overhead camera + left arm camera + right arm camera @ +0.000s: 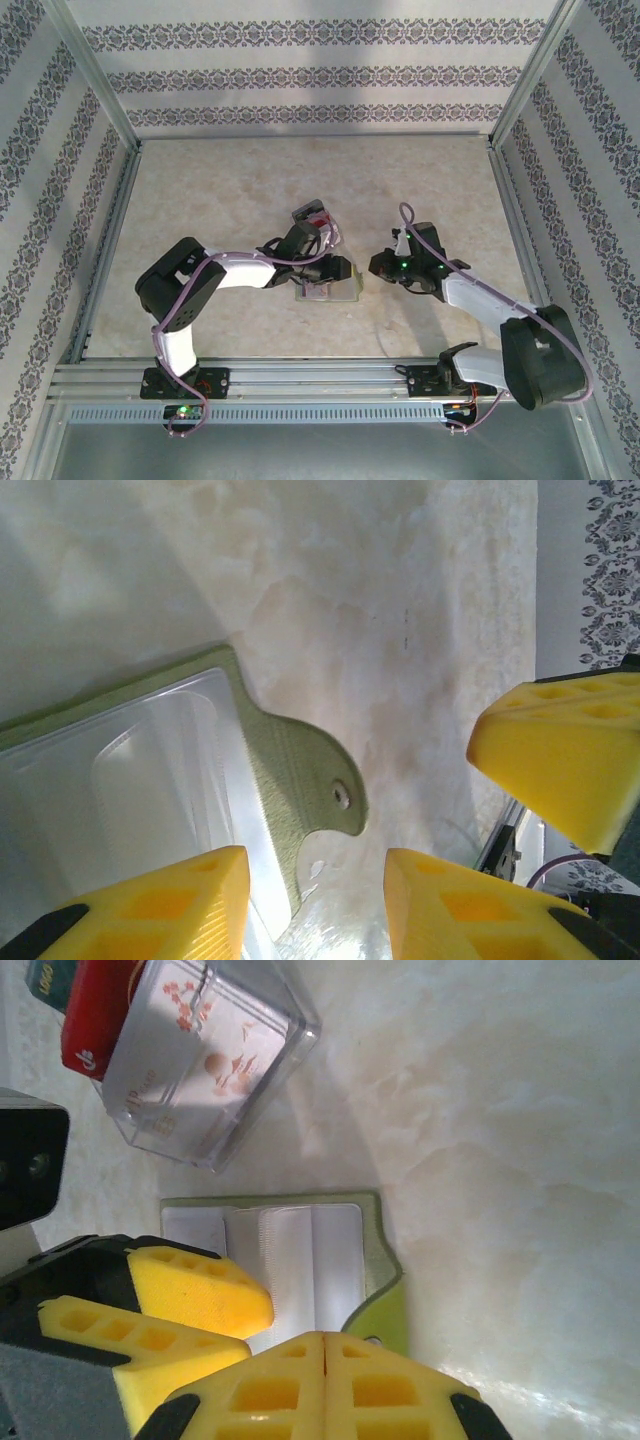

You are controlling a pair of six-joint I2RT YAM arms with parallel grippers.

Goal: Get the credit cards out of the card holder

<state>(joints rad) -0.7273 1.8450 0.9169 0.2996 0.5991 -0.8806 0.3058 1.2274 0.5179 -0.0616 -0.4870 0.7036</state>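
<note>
Blocky yellow left tool point(315, 890) parted over olive card holder point(300, 770) with glossy sleeves point(120, 780); right tool point(325, 1350) clenched.

Count on counter point(220, 200): 1 card holder point(300, 1260); 1 clear plastic case point(210, 1070); 1 red card point(95, 1015); 1 dark green card point(50, 980). Arms: 2, left arm point(240, 272) and right arm point(480, 300).

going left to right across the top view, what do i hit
left arm base → card holder → right gripper → right arm base. The card stack and left gripper overlap the holder's span, so they are left out.
</note>
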